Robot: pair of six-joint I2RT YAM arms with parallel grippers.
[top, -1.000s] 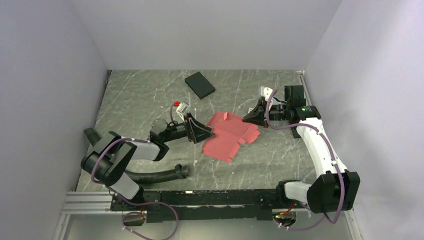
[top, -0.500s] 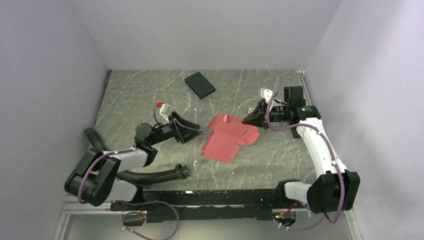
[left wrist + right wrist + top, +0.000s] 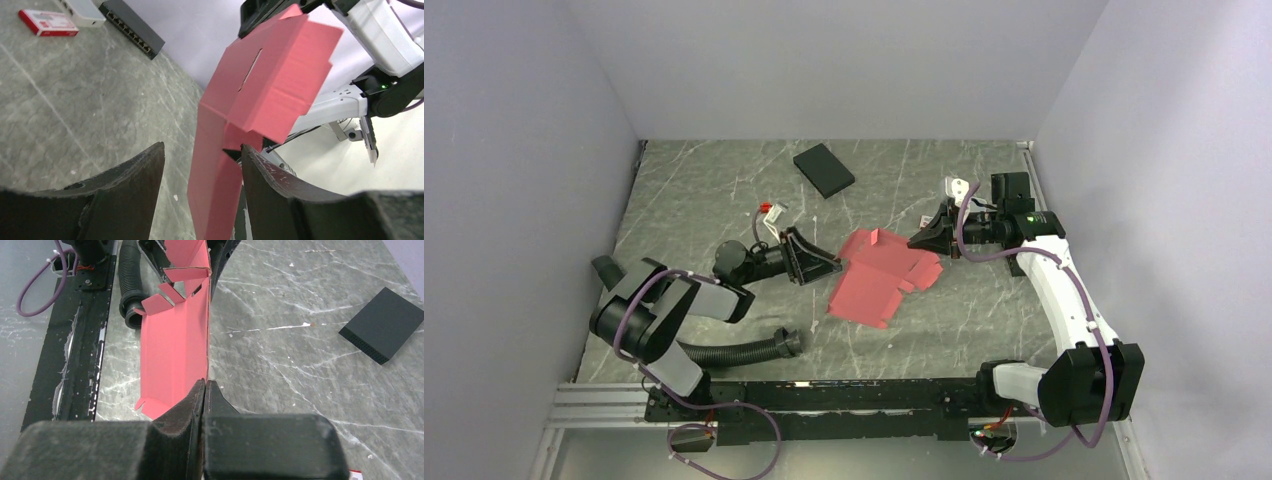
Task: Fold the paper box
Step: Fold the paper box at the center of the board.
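Top external view: the flat pinkish-red cardboard paper box (image 3: 886, 272) hangs centre, its 2 o'clock corner pinched by the closed right gripper (image 3: 916, 239). The left gripper (image 3: 824, 265), jaws partly apart and empty, has backed off then returned to its 9 o'clock edge, likely seeking a fresh grip.

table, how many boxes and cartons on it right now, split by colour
black flat box: 1
pinkish-red paper box, held in the air: 0
red-and-white carton, tiny: 1
total: 2
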